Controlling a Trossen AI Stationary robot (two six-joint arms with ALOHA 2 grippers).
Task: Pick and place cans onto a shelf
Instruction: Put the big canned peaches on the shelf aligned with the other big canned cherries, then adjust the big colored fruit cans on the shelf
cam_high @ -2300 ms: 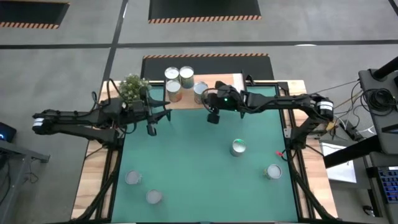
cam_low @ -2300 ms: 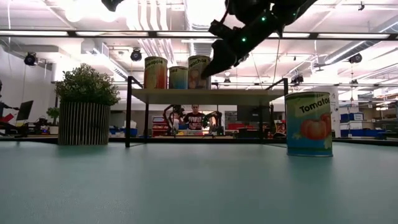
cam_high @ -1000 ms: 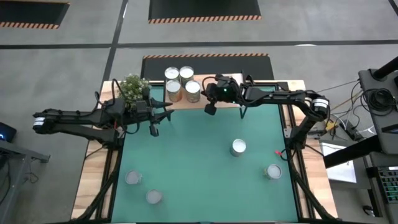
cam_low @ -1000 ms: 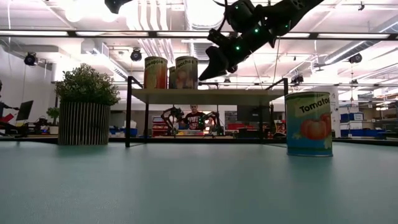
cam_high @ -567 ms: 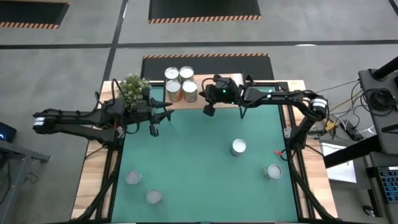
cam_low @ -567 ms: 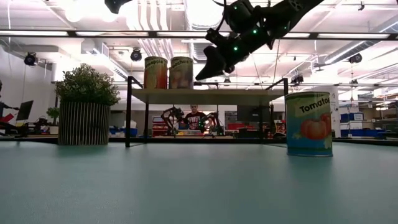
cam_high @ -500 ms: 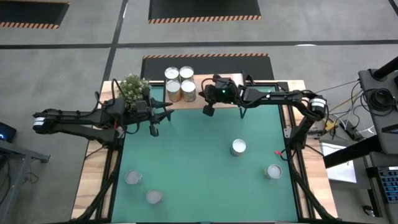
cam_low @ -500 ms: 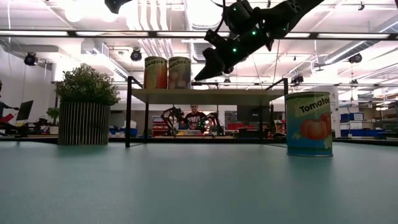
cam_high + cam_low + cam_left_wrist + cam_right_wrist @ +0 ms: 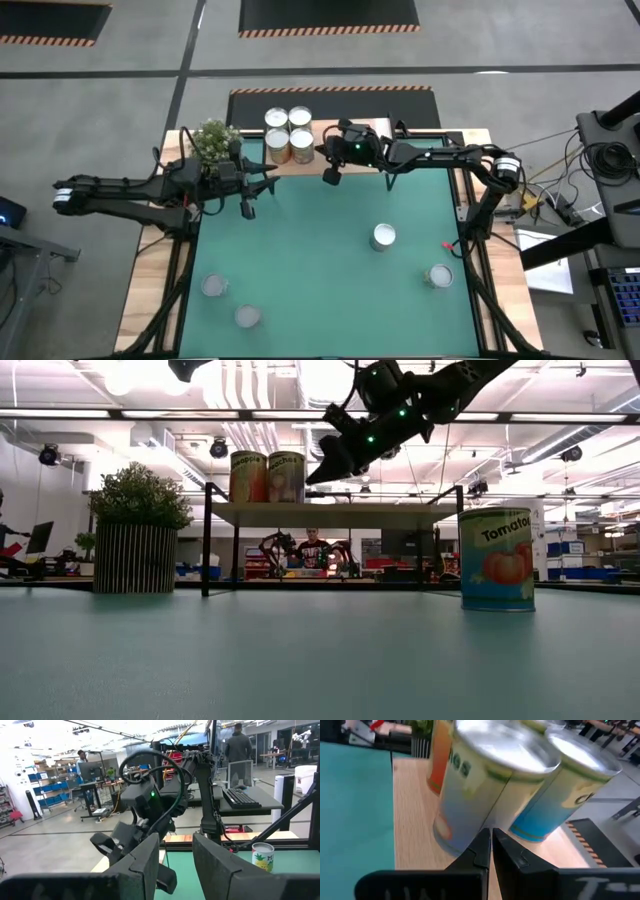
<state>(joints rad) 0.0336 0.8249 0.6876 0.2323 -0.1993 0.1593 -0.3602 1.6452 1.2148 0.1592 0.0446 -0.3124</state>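
Four cans stand upright on the light-wood shelf (image 9: pixel 352 128) at the table's far edge. The nearest right one (image 9: pixel 302 146) has a pale yellow-green label and also shows in the right wrist view (image 9: pixel 485 785) and the low view (image 9: pixel 286 477). My right gripper (image 9: pixel 320 153) is shut, above the shelf, right beside this can; its fingers slant down toward the table's left (image 9: pixel 314 476). My left gripper (image 9: pixel 267 184) hangs open and empty over the table's far left part, near the plant. My right gripper has its shut fingertips (image 9: pixel 483 840) against the pale can's side wall, low down near its base (image 9: pixel 468 831). It comes slanting down from the table's right. The can stands upright on the shelf board, next to the other cans.
A potted plant (image 9: pixel 215 140) stands left of the shelf. Loose cans stand on the green table: one at mid-right (image 9: pixel 383 237), one near right (image 9: pixel 440 275), two near left (image 9: pixel 214 287) (image 9: pixel 247 317). A tomato can (image 9: pixel 496 558) shows in the low view.
My right gripper has gone toward the table's left along the shelf, fingers shut. The pale can has slid left along the board, still upright, and now stands close against the other cans.
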